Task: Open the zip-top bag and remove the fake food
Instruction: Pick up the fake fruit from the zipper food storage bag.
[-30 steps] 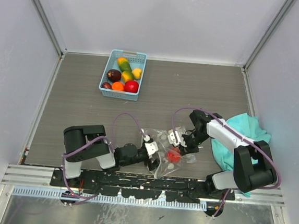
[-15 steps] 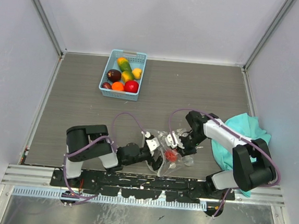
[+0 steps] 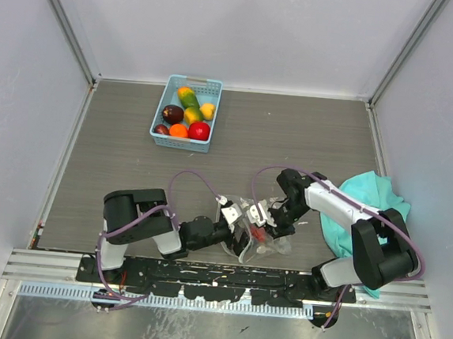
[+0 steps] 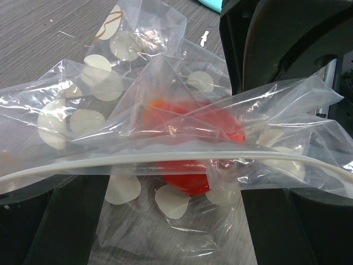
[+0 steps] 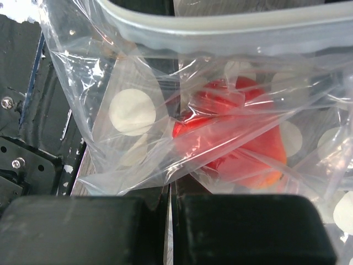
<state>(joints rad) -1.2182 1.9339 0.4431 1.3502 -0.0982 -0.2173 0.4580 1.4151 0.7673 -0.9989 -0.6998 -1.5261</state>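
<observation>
While the right tool has its two dark pads pressed together on a fold of the clear film of the zip-top bag, the left tool stands with its fingers spread wide, one at each side of the bag. The bag's white zip strip runs straight across in front of the left tool, from one finger to the other; whether those fingers touch the film cannot be told. Just beyond that strip, inside the dotted bag, sits a red-and-orange piece of fake food, and it lies equally close ahead of the right tool's pads. The two tools face each other with the crumpled bag between them, low on the grey surface. Well beyond the left tool, a blue basket holds other plastic fruits. A teal cloth lies behind the right tool, beside its arm.
</observation>
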